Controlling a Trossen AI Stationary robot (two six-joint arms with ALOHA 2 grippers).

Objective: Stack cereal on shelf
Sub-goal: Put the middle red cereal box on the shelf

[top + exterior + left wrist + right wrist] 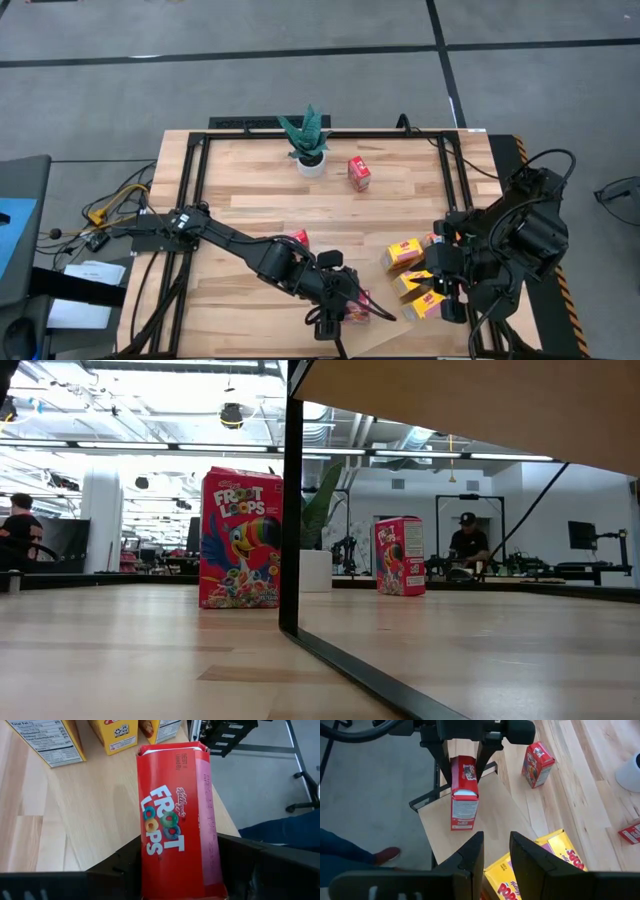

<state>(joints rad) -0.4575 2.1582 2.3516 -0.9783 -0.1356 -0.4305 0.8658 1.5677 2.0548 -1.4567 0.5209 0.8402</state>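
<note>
On the pale shelf (485, 815) at the tabletop's (250, 190) near edge, the left hand (465, 757) pinches a red cereal box (464, 795) standing upright, while yellow boxes (405, 252) lie beside it. The right hand (495, 852), fingers slightly parted and empty, hovers over the yellow boxes. Judging by two red boxes (359, 172) still loose on the tabletop, much stacking remains.

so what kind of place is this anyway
Probably a robotics lab or open workshop: two robot arms work at a wooden table in a black frame, cables trail over a grey floor, and a person sits among equipment behind.
</note>
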